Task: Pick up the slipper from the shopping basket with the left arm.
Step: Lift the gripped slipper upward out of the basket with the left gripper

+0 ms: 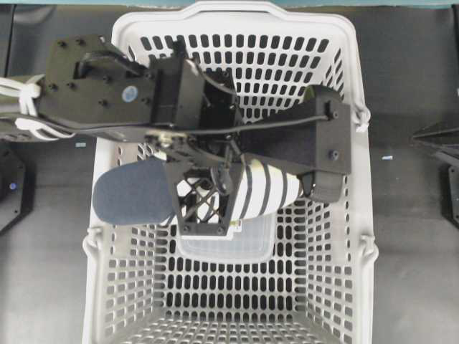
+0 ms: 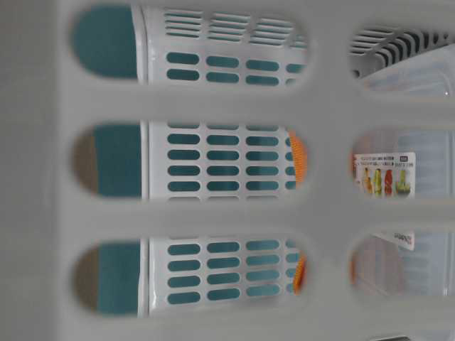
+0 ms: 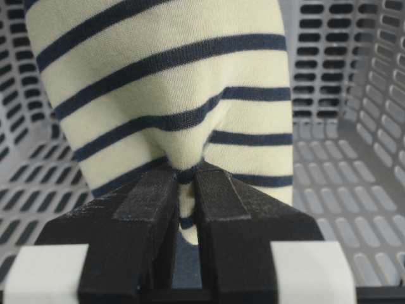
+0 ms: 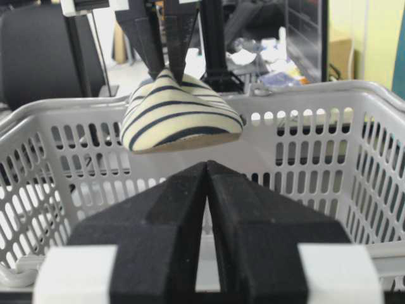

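The slipper hangs level over the light-grey shopping basket, its navy heel reaching past the left rim. My left gripper is shut on a pinch of the cream, navy-striped toe cover. In the right wrist view the slipper hangs at rim height, clear of the basket floor, under the left gripper. My right gripper sits outside the basket wall, shut and holding nothing.
A clear plastic container lies on the basket floor under the slipper. Through the basket wall, orange cloth and a labelled clear box show. Black table surrounds the basket. Chairs and clutter stand behind it.
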Motion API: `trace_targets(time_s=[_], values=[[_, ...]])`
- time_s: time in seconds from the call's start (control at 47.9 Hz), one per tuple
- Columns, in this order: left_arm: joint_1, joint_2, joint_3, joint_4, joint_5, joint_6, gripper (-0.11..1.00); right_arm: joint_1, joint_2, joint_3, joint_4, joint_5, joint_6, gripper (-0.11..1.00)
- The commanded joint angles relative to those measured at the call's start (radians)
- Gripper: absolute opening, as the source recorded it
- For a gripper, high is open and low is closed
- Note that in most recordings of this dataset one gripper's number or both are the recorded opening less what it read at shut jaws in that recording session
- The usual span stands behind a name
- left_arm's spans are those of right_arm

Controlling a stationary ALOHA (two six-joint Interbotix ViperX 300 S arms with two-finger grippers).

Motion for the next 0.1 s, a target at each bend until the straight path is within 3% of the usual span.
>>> trace_targets(time_s=[0.0, 0.083], values=[[-0.003, -0.037, -0.015, 0.003, -0.023, 0.005, 0.06, 0.002, 0.006, -0.008, 0.003, -0.006, 0.002, -0.01], [-0.005, -0.025, -0.023, 0.003, -0.021, 0.008, 0.06, 0.002, 0.006, -0.006, 0.005, -0.006, 0.002, -0.01]])
